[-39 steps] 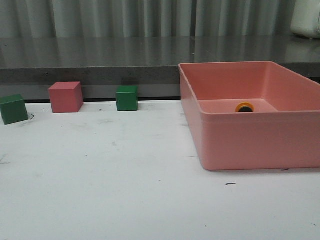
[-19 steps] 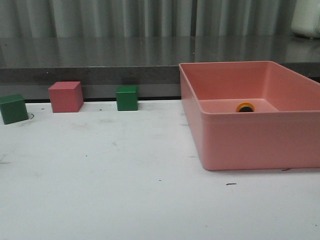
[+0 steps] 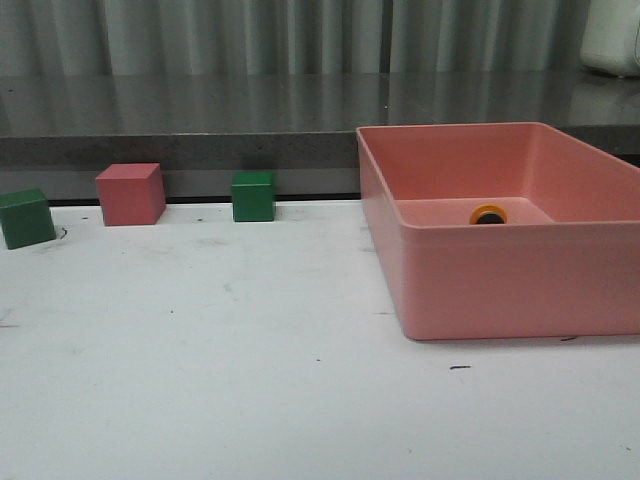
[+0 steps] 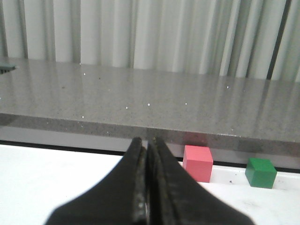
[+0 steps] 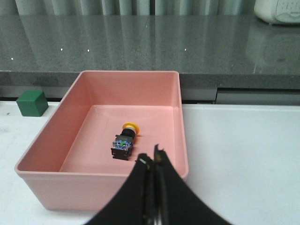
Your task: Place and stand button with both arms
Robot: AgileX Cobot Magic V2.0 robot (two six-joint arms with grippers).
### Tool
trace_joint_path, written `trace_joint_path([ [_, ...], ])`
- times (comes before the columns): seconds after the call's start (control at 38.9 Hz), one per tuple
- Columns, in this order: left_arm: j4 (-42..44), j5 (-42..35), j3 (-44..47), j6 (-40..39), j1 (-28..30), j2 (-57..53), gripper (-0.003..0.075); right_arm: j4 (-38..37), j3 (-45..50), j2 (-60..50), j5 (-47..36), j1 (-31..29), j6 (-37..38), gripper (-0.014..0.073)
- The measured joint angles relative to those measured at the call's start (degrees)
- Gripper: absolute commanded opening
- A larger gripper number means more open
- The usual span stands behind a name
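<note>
Fingers: left black two-fingered gripper (image 4: 147, 143) and right black two-fingered gripper (image 5: 153, 157) are pressed closed, nothing held. Yellow-capped push button (image 5: 124, 139) is laid on its side at the centre of the pink plastic bin (image 5: 70, 185).

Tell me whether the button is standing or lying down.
Lying down. The button rests on its side on the tray floor, yellow cap pointing sideways toward the far wall, base nearer the camera.
</note>
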Motion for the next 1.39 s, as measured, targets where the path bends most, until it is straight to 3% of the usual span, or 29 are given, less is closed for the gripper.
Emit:
trace_joint_path([
  [0.21, 0.0, 0.0, -0.1, 0.0, 0.0, 2.9, -0.0018, 0.0, -3.5, 8.7, 0.6, 0.0, 0.0, -0.0068],
  [0.31, 0.0, 0.0, -0.1, 0.0, 0.0, 2.9, 0.0042, 0.0, -3.5, 9.4, 0.9, 0.0, 0.0, -0.0027],
  [0.39, 0.0, 0.0, -0.1, 0.0, 0.0, 2.9, 0.0158, 0.0, -3.5, 9.5, 1.1, 0.0, 0.0, 0.0075],
  [0.57, 0.0, 0.0, -0.1, 0.0, 0.0, 2.9, 0.0584, 0.0, -3.5, 9.5, 1.2, 0.0, 0.0, 0.0479],
  [0.62, 0.0, 0.0, -0.1, 0.0, 0.0, 2.9, 0.0645, 0.0, -3.5, 9.5, 1.2, 0.0, 0.0, 0.0547],
  [0.72, 0.0, 0.0, -0.1, 0.0, 0.0, 2.9, 0.0661, 0.0, -3.5, 9.9, 1.1, 0.0, 0.0, 0.0626],
  [0.95, 0.0, 0.0, -0.1, 0.0, 0.0, 2.9, 0.0661, 0.0, -5.9, 19.4, -3.1, 0.0, 0.0, 0.0625],
  [1.39, 0.0, 0.0, -0.1, 0.0, 0.0, 2.9, 0.0661, 2.8, -27.3, 51.0, -0.6, 0.1, 0.0, 0.0623],
])
